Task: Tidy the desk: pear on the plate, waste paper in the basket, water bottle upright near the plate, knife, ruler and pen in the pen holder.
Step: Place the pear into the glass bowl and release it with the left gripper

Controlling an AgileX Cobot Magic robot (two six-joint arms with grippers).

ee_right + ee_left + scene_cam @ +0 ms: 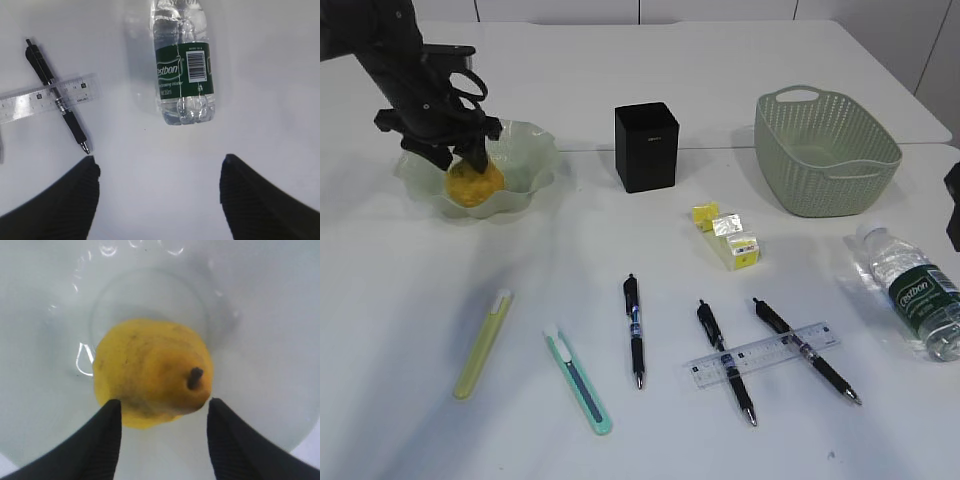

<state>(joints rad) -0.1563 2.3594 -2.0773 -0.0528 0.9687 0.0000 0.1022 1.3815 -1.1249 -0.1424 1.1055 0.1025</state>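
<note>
left wrist view shows the pear [152, 372] already sitting in the plate [45, 405], the left tool [164, 427] parted just above it and not gripping. off to that tool's right the pen holder [646, 146] stands unfilled, paper scraps [726, 236] lie outside the basket [825, 150], and pens [636, 331] and ruler [762, 354] are loose on the bench [400, 300]. under the wide, empty right tool [157, 192] the water bottle [183, 65] lies flat.

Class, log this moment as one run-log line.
pear: in plate | left claw: open, straddling pear | right claw: open above desk | water bottle: lying
</note>
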